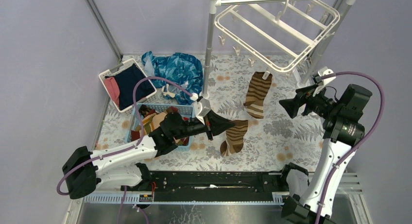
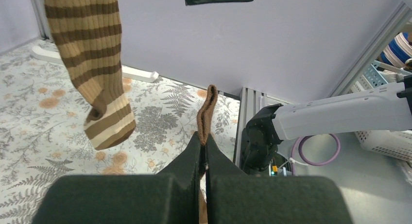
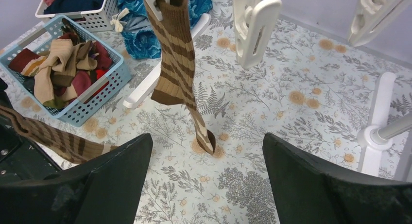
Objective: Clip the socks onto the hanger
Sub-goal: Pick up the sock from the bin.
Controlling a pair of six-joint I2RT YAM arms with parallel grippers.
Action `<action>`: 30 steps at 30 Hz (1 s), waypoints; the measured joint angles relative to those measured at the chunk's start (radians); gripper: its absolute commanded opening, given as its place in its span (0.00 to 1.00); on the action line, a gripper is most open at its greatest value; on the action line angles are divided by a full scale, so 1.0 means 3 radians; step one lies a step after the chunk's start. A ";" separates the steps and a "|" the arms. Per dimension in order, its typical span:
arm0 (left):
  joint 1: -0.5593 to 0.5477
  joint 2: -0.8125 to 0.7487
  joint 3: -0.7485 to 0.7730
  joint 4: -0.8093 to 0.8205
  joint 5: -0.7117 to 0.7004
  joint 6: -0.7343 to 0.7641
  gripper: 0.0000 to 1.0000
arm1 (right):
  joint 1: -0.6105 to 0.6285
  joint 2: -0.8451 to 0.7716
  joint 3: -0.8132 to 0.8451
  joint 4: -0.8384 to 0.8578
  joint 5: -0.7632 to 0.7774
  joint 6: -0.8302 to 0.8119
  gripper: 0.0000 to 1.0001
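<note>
Hanging by its cuff from one clip [image 1: 266, 75] at the near edge of the white hanger [image 1: 291, 37], a tan sock with dark brown stripes [image 1: 257, 95] drops straight towards the floral worktop [image 1: 286, 141]. Whether its toe reaches the surface cannot be told. The hanger frame is tilted and hooked over the top bar of the upright rack pole [image 1: 209, 49]; other clips along its edge dangle empty.

A second striped sock [image 1: 234, 136] droops from the left gripper [image 1: 230, 123], just in front of and to the left of the hung one. In the left wrist view the jaws are pressed tight together on this sock's plain brown cuff [image 2: 206, 112], which sticks up in a folded loop above the fingertips.

The right gripper [image 1: 290, 103] hovers to the right of the hung sock, below the hanger's near corner. Its jaws are spread wide with nothing between them, and they touch neither sock nor clip.

More socks [image 3: 60, 63], tan, brown and red, lie heaped in a blue basket [image 1: 167, 106] behind the left arm. Beyond it are a crumpled blue patterned cloth [image 1: 177, 68] and a white basket [image 1: 108, 74] holding navy and pink clothes.
</note>
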 measured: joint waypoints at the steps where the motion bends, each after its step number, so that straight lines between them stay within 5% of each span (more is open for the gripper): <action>1: 0.0000 0.0015 0.0000 0.0008 0.0004 -0.0031 0.00 | 0.0000 -0.0041 0.0000 0.0001 0.0032 0.0046 0.97; 11: 0.0000 0.0097 0.0000 0.0010 0.0067 -0.0117 0.00 | -0.0001 -0.0121 -0.0037 -0.0114 -0.0570 -0.0018 1.00; 18: 0.0011 0.0032 0.0000 -0.0005 0.0103 -0.0008 0.00 | -0.0001 -0.0107 -0.0052 -0.1325 -0.1263 -0.1620 1.00; 20: 0.0020 0.0028 0.0000 -0.0005 0.0123 0.0004 0.00 | 0.0000 -0.0116 -0.0051 -0.1506 -0.1321 -0.1867 0.92; 24: 0.0023 0.0028 0.0000 -0.0003 0.0153 0.0004 0.00 | 0.0000 -0.0136 -0.0108 -0.0922 -0.1218 -0.1198 0.75; 30: 0.0023 0.0028 0.0000 -0.0001 0.0195 0.0003 0.00 | -0.0004 -0.0097 -0.0322 0.0163 -0.0699 0.0061 0.75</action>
